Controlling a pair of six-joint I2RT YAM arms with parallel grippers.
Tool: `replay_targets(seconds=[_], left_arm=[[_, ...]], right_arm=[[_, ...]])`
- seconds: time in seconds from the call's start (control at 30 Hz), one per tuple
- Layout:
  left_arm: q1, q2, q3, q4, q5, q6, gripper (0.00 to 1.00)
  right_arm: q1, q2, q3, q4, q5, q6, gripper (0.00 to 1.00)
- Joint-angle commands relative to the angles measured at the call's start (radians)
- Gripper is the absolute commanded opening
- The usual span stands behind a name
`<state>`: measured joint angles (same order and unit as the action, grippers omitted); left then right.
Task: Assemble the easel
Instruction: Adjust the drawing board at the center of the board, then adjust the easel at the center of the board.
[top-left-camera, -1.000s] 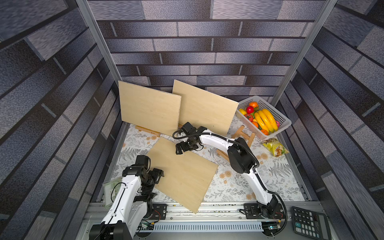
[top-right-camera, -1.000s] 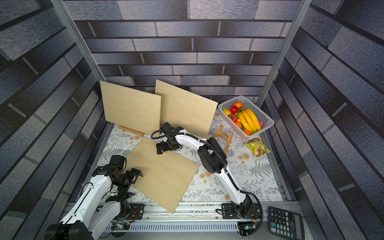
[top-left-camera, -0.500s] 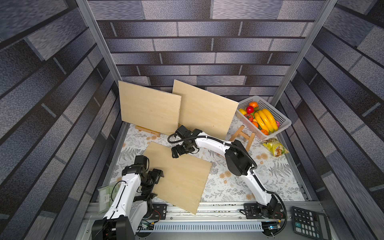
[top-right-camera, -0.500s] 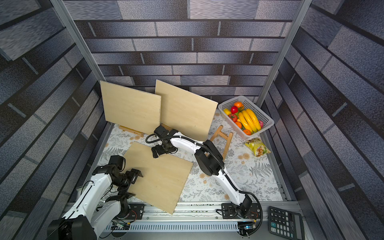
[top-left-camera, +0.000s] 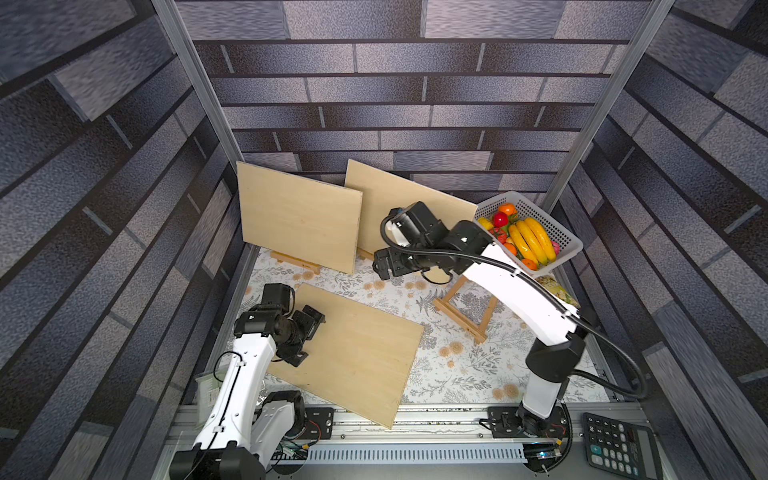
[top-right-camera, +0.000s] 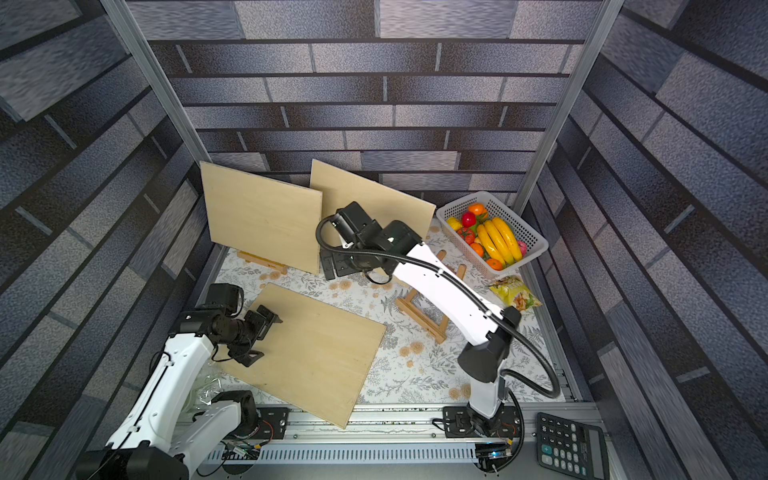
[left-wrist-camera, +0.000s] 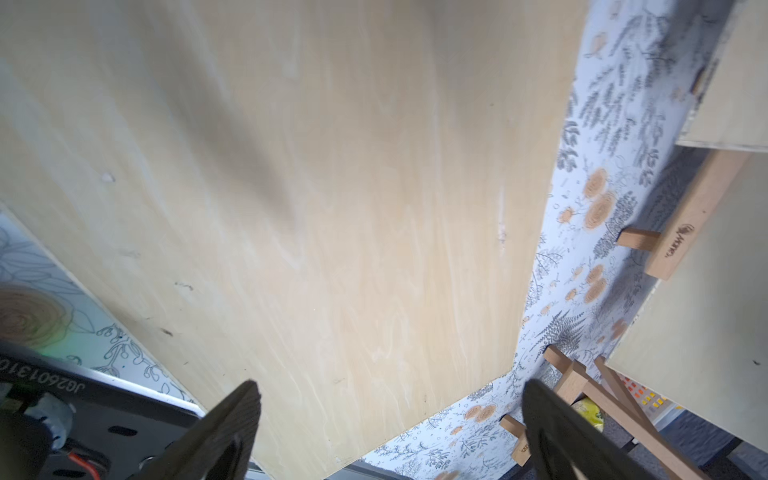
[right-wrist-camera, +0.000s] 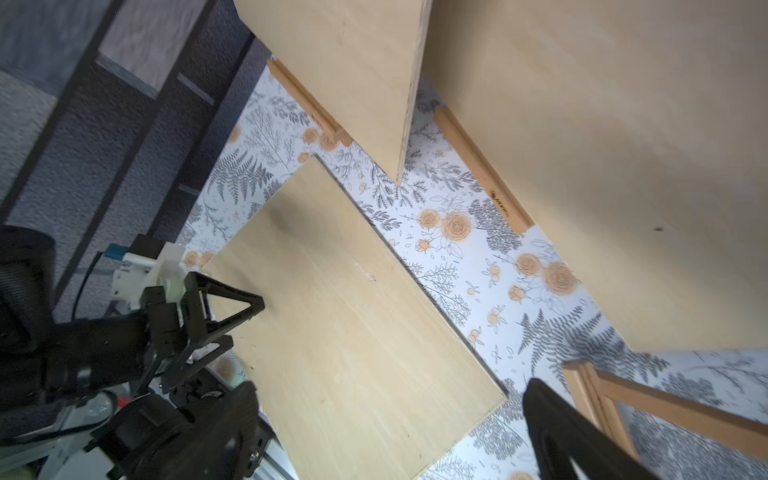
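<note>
A plywood board (top-left-camera: 357, 349) (top-right-camera: 311, 345) lies flat on the flowered cloth. My left gripper (top-left-camera: 305, 337) (top-right-camera: 258, 338) hovers open over the board's left edge; the board (left-wrist-camera: 291, 187) fills the left wrist view between its fingers. An empty wooden easel (top-left-camera: 465, 309) (top-right-camera: 424, 311) stands to the board's right. My right gripper (top-left-camera: 380, 266) (top-right-camera: 332, 266) hangs open and empty above the cloth near the back boards. Its wrist view looks down on the flat board (right-wrist-camera: 353, 332), the easel (right-wrist-camera: 623, 399) and the left gripper (right-wrist-camera: 208, 316).
Two more boards (top-left-camera: 299, 220) (top-left-camera: 399, 208) lean on easels at the back. A basket (top-left-camera: 561, 232) of plastic fruit sits at the back right, with a snack bag (top-left-camera: 555, 286) beside it. A calculator (top-left-camera: 619, 444) lies at the front right.
The flat board slid towards the left and front. My right gripper left its far edge, rising and drawing back towards the rear boards. The left gripper rose a little and shifted towards the back.
</note>
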<state>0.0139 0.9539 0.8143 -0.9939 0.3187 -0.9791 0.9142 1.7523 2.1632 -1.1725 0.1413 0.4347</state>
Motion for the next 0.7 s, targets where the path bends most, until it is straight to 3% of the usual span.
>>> replay_targets(seconds=[0.0,0.13,0.23,0.43,0.67], left_arm=[[-0.093,0.049,0.095,-0.024,-0.093,0.071,1.0],[-0.247,0.133,0.198,0.038,-0.138,0.072,1.0],[-0.32,0.2,0.255,0.094,-0.136,0.074,1.0],[-0.38,0.301,0.317,0.173,-0.085,0.084,1.0],[-0.38,0.308,0.336,0.177,-0.06,0.113,1.0]], right_arm=[[-0.022,-0.09,0.004,-0.308,0.173,0.1,1.0],[-0.048,-0.238,-0.017,-0.44,0.273,0.182,1.0],[-0.109,-0.37,-0.165,-0.483,0.289,0.237,1.0],[-0.407,-0.616,-0.543,-0.299,0.148,0.148,0.99],[-0.641,-0.567,-0.68,-0.042,-0.065,-0.051,0.92]])
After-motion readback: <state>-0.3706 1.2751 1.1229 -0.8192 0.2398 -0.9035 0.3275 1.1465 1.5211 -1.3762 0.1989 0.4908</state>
